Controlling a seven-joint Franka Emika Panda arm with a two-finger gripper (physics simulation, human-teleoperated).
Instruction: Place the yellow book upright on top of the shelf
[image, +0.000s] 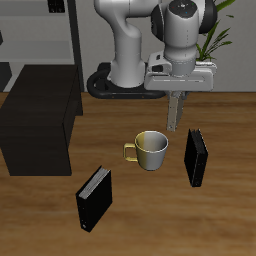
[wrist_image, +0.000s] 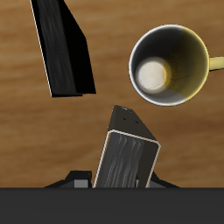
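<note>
The gripper had its jaws clamped on the top edge of the yellow book, seemingly stiff and light; the shelf stood at nine o'clock.

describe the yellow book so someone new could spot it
Find the white robot arm at the table's back. The yellow book hangs upright in its claw, near the mug. It is thin and greyish tan; the black books are darker.
</note>
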